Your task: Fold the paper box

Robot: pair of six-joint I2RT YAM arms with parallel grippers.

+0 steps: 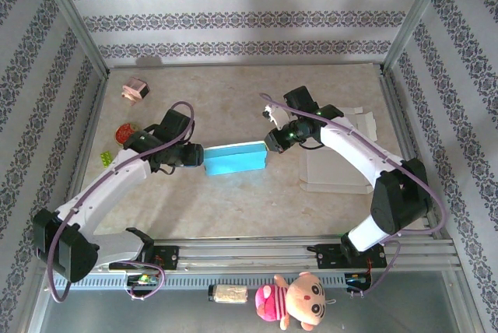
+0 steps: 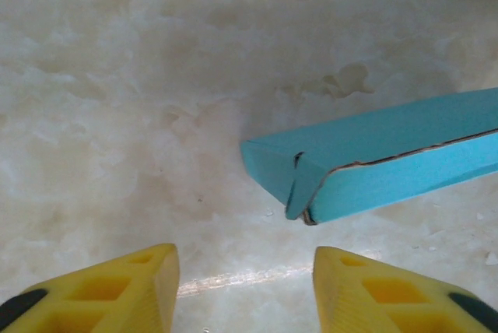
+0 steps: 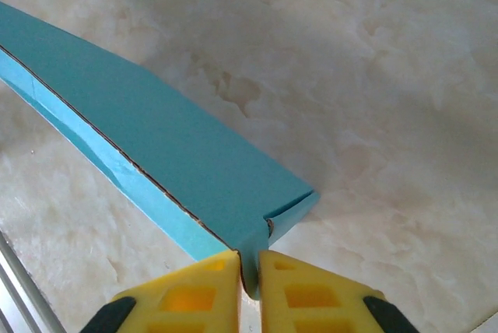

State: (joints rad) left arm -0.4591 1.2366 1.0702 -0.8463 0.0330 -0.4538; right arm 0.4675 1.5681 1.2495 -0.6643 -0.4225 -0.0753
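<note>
Right wrist: right gripper (image 3: 249, 261) pinches a corner of the blue paper box (image 3: 179, 146); left gripper (image 2: 243, 264) gapes, clear of it. Seemingly half-folded; ends not yet closed.

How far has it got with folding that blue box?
Done: the blue paper box already lies as a long folded shape on the table. In hand: the right tool pinches a corner at one end; the left tool sits open, just short of the other end. Left: that other end's flap looks only loosely tucked, with a gap showing, so it probably needs pressing shut.
</note>
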